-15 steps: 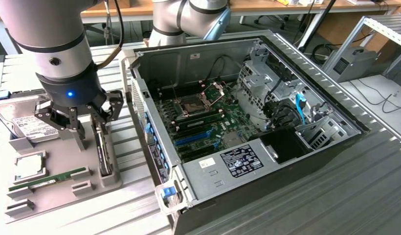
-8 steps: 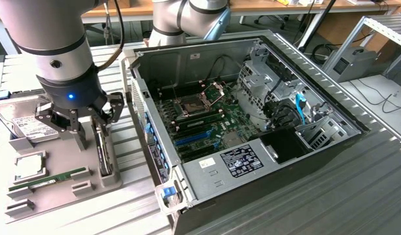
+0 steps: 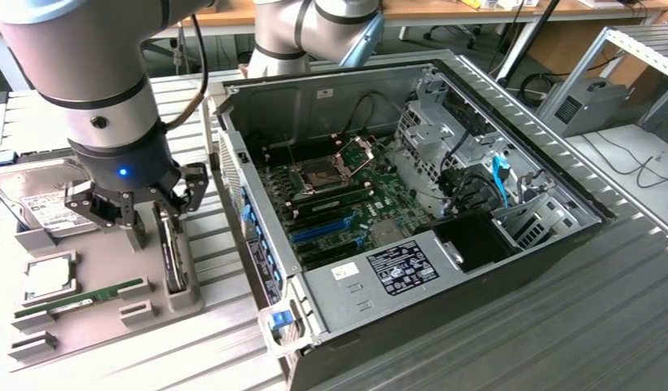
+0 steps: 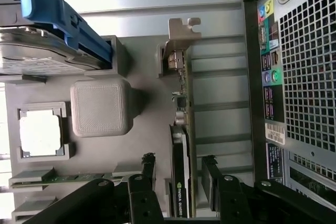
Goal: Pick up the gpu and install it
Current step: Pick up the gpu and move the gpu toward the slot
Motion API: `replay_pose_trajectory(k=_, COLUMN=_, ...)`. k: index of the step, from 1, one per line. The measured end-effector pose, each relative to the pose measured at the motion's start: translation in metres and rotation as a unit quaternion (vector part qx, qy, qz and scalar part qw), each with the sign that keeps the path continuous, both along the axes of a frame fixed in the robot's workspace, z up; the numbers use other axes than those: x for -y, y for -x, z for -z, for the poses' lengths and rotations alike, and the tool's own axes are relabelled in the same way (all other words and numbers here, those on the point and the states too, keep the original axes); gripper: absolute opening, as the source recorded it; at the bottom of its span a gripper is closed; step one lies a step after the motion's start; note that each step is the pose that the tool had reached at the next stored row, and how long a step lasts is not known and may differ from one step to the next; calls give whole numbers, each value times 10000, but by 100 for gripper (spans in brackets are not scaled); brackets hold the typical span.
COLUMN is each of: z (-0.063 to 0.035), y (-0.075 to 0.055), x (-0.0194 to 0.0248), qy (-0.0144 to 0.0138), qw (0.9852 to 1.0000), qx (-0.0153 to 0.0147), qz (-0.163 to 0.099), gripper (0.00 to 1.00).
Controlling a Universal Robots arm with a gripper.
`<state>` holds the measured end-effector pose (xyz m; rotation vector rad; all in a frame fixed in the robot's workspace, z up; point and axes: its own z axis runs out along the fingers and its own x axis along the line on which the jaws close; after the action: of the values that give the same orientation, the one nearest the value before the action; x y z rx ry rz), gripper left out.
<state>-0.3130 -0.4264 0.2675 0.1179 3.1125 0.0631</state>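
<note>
Claw [image 4: 179,157] open, straddling gpu [image 4: 181,145], no contact either side; gpu upright in gray holder [image 4: 142,129], not yet lifted; case [image 3: 312,98] awaiting card.

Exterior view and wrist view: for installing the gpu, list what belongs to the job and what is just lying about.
Job: gpu, standing on edge between the open jaws; PC case, side open; motherboard.
Lying about: hard drive; CPU; RAM stick.
</note>
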Motion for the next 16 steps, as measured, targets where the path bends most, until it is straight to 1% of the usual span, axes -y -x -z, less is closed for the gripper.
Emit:
replay_pose_trajectory(k=10, z=151, y=0, x=0, qy=0, qw=10000, qx=0, qz=0, gripper=48)
replay_pose_trajectory(k=12, z=217, y=0, x=0, qy=0, qw=10000, qx=0, qz=0, gripper=48)
replay_pose_trajectory(k=13, z=235, y=0, x=0, qy=0, qw=10000, qx=0, qz=0, gripper=48)
replay_pose_trajectory(k=16, z=250, y=0, x=0, qy=1, qw=10000, qx=-1, qz=0, gripper=48)
